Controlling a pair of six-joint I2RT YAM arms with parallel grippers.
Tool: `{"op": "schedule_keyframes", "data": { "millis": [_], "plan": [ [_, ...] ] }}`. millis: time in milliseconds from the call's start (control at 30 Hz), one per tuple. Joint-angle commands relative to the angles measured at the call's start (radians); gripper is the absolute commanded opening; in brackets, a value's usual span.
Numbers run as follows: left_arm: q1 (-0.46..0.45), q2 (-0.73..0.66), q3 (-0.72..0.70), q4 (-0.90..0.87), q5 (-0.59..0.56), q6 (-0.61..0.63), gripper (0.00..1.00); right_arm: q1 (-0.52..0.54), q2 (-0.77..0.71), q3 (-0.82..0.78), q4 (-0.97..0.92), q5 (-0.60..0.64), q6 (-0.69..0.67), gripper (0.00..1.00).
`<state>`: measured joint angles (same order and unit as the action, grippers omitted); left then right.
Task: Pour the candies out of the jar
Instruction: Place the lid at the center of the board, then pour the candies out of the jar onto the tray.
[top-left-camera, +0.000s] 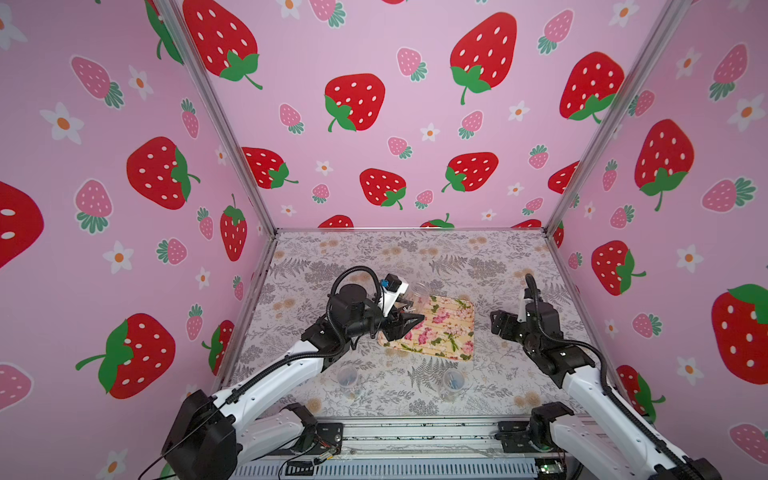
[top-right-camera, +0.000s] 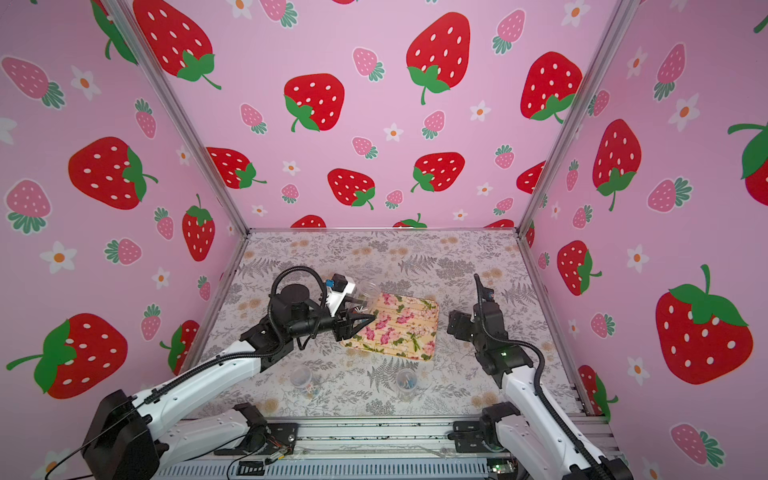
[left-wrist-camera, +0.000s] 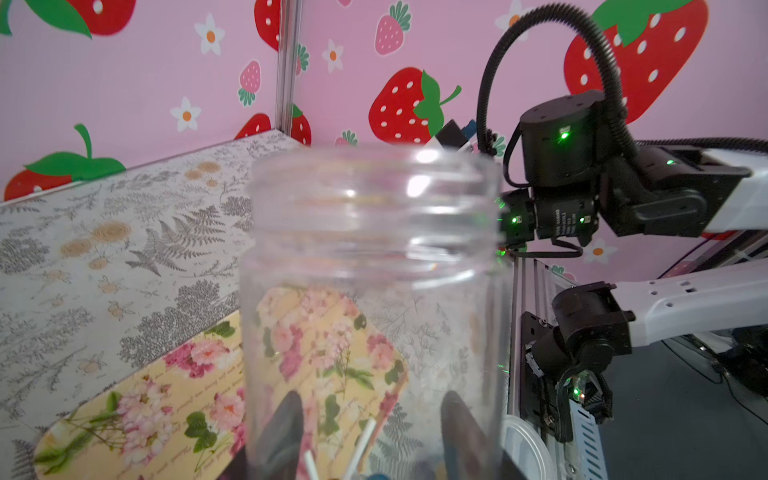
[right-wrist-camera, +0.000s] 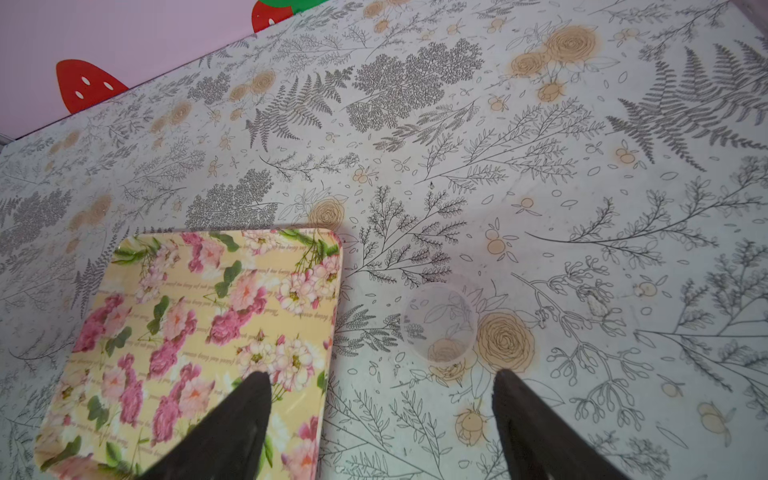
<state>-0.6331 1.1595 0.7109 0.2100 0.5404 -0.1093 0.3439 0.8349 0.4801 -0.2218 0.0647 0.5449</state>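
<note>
My left gripper (top-left-camera: 405, 321) (top-right-camera: 358, 322) is shut on a clear, lidless jar (top-left-camera: 417, 296) (top-right-camera: 368, 293) (left-wrist-camera: 374, 266), held tilted over the near-left part of the flowered yellow tray (top-left-camera: 451, 328) (top-right-camera: 409, 330) (left-wrist-camera: 166, 395) (right-wrist-camera: 199, 332). Seen through the jar wall, the dark fingers (left-wrist-camera: 286, 428) grip its lower body. The candies (left-wrist-camera: 368, 438) show only as white sticks at the jar's bottom, also faintly in both top views (top-left-camera: 405, 308) (top-right-camera: 360, 309). My right gripper (top-left-camera: 497, 322) (top-right-camera: 455, 323) (right-wrist-camera: 380, 388) is open and empty, hovering above the table just right of the tray.
A clear lid (right-wrist-camera: 440, 322) lies on the table beside the tray's right edge. Two more clear jars (top-left-camera: 347, 376) (top-left-camera: 453, 380) (top-right-camera: 301, 378) (top-right-camera: 405, 380) with coloured contents stand near the front edge. Pink strawberry walls close in three sides.
</note>
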Motion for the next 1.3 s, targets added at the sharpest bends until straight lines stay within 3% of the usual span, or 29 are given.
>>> {"op": "schedule_keyframes", "data": {
  "millis": [0,367,733,1100,1267],
  "plan": [
    [-0.003,0.046,0.022,-0.052,0.032,0.020,0.47,-0.002,-0.006,-0.012,-0.014,-0.023,0.033,0.86],
    [-0.041,0.212,0.172,-0.360,-0.079,0.188,0.48,-0.003,-0.011,-0.038,0.005,-0.045,0.045,0.86],
    [-0.110,0.388,0.360,-0.551,-0.198,0.304,0.48,-0.002,-0.021,-0.059,0.035,-0.076,0.053,0.85],
    [-0.146,0.561,0.557,-0.721,-0.235,0.363,0.48,-0.002,-0.032,-0.077,0.069,-0.153,0.059,0.85],
    [-0.197,0.653,0.670,-0.857,-0.351,0.457,0.48,-0.002,-0.066,-0.109,0.075,-0.164,0.074,0.85]
  ]
}}
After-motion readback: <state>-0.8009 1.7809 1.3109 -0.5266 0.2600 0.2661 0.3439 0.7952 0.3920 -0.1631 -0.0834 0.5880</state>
